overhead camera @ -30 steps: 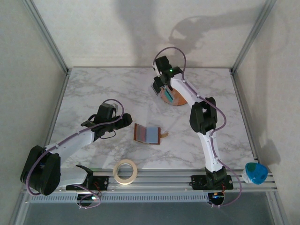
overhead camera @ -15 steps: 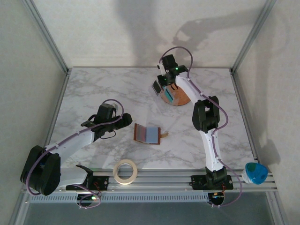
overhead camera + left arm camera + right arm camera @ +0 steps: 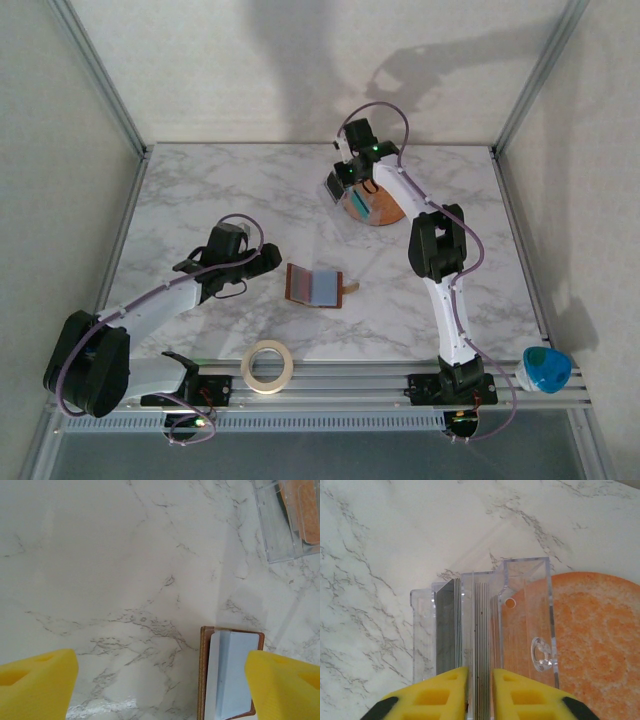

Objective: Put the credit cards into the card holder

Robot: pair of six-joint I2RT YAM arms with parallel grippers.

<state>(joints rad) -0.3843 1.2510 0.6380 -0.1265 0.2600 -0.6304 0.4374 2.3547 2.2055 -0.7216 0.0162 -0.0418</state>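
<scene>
Risking lifting several cards [image 3: 482, 625], the right gripper [image 3: 480, 680] is sitting barely parted over them, bottom centre, grip unclear; left gripper [image 3: 161, 682] is hanging open

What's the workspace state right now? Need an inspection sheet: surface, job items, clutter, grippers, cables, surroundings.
Surface: marble tabletop, no spills seen.
Job's things: card holder lies open mid-table with a pale blue card on it; credit cards stand on edge in a clear case partly over the orange plate at the far side.
Clutter: tape roll and a blue-and-white object on the near rail.
Grippers: left gripper open, left of the card holder; right gripper narrowly apart astride the card stack, grip unclear.
Cables: purple cables loop along both arms, clear of the items.
Surroundings: aluminium frame posts, white walls.
</scene>
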